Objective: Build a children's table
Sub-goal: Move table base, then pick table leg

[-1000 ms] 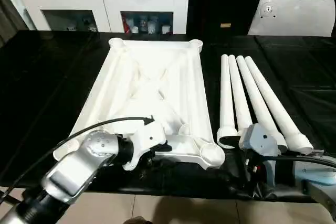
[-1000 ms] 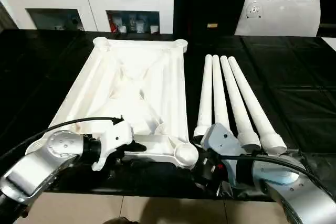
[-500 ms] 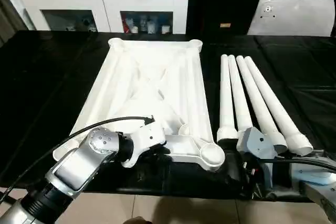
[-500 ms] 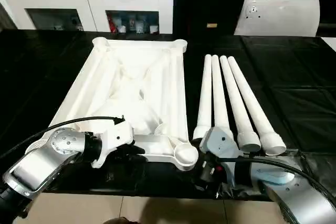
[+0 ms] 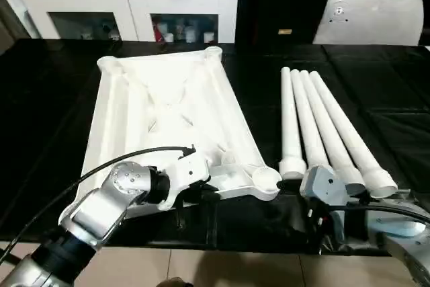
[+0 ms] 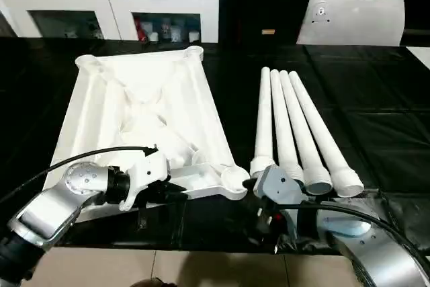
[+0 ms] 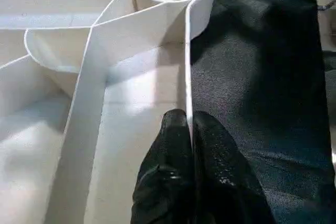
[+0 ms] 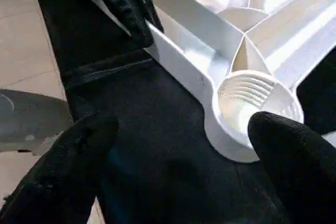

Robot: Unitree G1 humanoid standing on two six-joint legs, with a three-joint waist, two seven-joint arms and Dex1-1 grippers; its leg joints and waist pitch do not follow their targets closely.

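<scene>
Children's table top [image 5: 168, 119] lies upside down on the black surface [image 5: 269, 223], no legs fitted. Left gripper [image 7: 188, 129] pinches its near rim. Four legs [image 5: 322, 126] lie just right. Right gripper [image 8: 173, 156], fingers wide, faces a threaded corner socket [image 8: 252, 100], seen in its wrist view.

white table top [image 5: 168, 105], white legs [image 5: 322, 126], black cloth [image 5: 54, 99]
</scene>
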